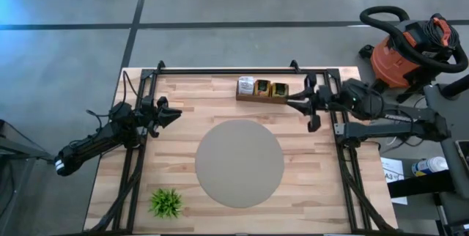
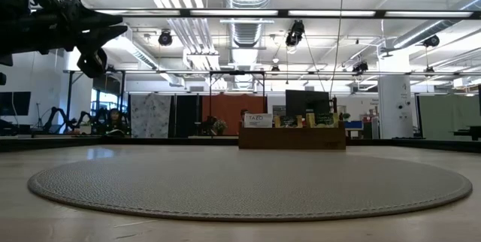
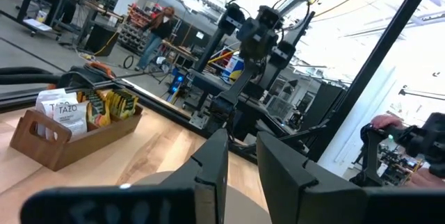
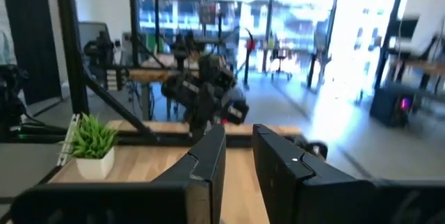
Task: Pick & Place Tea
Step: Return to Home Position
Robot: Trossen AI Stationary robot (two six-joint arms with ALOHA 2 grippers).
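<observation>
Right gripper (image 1: 292, 102): jaws a slit apart, empty, tips well above the near end of the organizer (image 1: 256, 99), where the tea (image 1: 262, 88) stands. A sideways swing while backing off would pass well over that end and the sachets. Left gripper (image 1: 174, 113): jaws slightly parted, empty, well apart from it. Between both jaws the mat (image 1: 239, 164) gives open room. Rails (image 1: 227, 70) hem the table edges.

Room lies open over the flat mat (image 1: 239, 163); organizer (image 1: 262, 99) and plant (image 1: 166, 202) stand at the edges of the table (image 1: 179, 155).
</observation>
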